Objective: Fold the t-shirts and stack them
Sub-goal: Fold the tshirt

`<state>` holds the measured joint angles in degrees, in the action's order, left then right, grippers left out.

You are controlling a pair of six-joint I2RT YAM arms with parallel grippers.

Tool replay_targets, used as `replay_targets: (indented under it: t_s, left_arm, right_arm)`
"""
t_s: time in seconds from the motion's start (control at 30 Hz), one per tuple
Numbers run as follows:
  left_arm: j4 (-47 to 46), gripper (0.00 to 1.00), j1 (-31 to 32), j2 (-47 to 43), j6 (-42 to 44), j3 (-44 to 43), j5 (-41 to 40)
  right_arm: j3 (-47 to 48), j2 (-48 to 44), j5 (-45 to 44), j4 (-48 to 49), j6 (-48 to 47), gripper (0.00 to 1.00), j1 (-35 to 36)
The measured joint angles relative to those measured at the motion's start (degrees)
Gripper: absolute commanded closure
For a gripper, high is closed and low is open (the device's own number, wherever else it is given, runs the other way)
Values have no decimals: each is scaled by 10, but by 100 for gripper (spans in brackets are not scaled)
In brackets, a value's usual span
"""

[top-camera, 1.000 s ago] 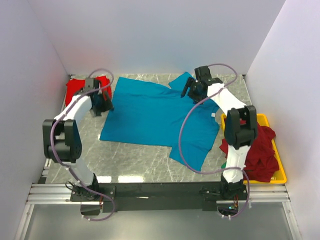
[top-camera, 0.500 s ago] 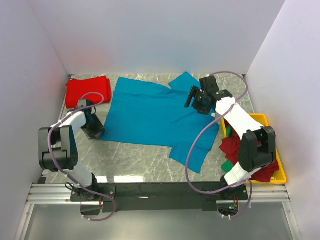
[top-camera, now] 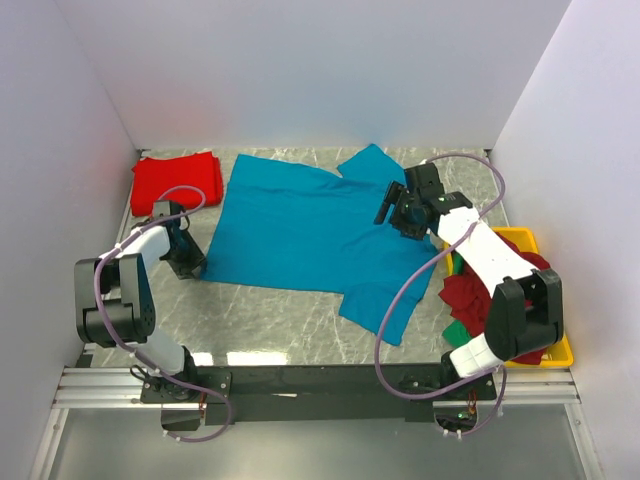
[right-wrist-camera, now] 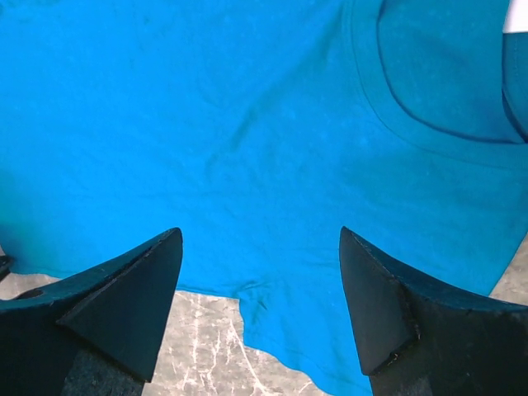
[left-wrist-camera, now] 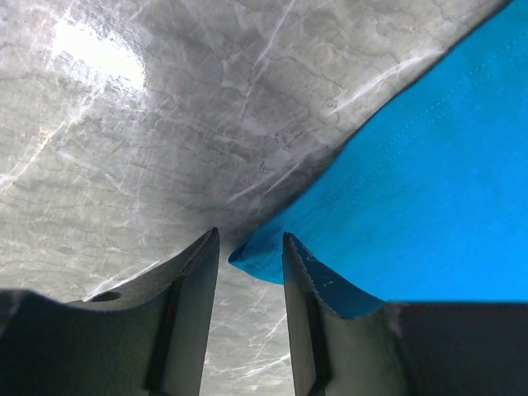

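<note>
Both arms have shifted since a second ago: the left gripper [top-camera: 187, 257] now sits low at the near-left hem corner of the teal-blue t-shirt [top-camera: 300, 225], spread flat on the table [top-camera: 280, 320], and the right gripper [top-camera: 402, 212] hovers beside its collar. Limp, light cotton, it should be pinched at corner and shoulder. Left jaws stand narrow around the corner, not visibly clamped; right jaws gape wide, holding nothing.
</note>
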<state>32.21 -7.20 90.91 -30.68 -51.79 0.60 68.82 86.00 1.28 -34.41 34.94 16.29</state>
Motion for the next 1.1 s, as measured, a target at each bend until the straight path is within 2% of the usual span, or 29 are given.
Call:
replay_targets:
  t_s: [0.57, 0.73, 0.77, 0.87, 1.1]
  left_arm:
    - [-1, 68, 0, -3, 0, 12, 14]
    - [-6, 82, 0, -6, 1, 19, 16]
    - [-7, 90, 0, -7, 2, 20, 16]
    - [-14, 99, 0, -7, 1, 22, 25]
    - [-28, 99, -2, -10, 2, 29, 42]
  right_arm:
    - [-48, -41, -36, -14, 2, 17, 24]
    - [-90, -76, -48, -22, 12, 18, 50]
    - [-101, -82, -51, -25, 15, 18, 59]
    - [-140, -100, -54, -28, 28, 18, 91]
    - [-271, -185, -49, -50, 93, 25, 169]
